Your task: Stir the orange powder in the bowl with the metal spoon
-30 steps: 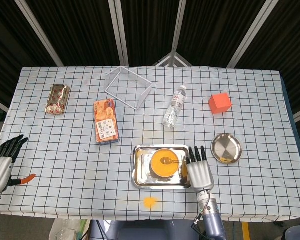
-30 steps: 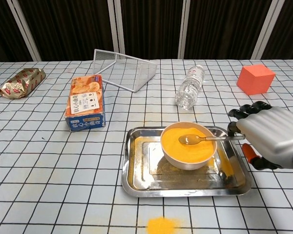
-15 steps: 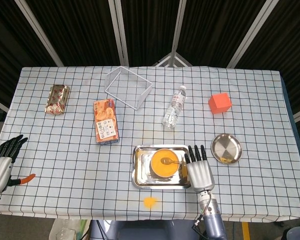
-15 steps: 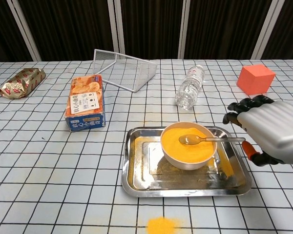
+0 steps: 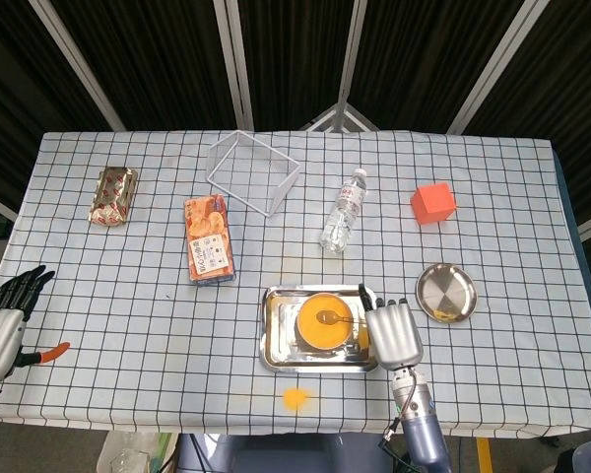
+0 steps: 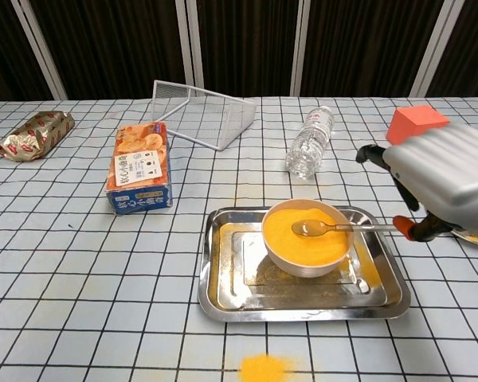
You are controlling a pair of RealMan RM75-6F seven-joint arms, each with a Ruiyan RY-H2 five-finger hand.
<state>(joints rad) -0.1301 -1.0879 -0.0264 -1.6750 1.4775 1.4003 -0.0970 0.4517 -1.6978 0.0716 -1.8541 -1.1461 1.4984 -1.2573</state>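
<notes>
Checked tablecloth (image 5: 128, 305) — steel tray (image 6: 223, 278) holding bowl (image 6: 304, 259) of orange powder (image 6: 291, 239).
Metal spoon (image 6: 334, 228) is laid in the bowl, handle toward 3 o'clock; right hand (image 6: 450, 179) is raised beside it — empty, fingers apart.

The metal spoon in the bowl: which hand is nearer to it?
Right. The right hand hovers by the spoon handle; the left hand is far off at the table's edge.

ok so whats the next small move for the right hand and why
Probably lower the right hand and close its fingers on the spoon handle. The spoon's bowl rests on the orange powder, the handle sticks out over the rim toward that hand, and the hand does not appear to grip it yet.
</notes>
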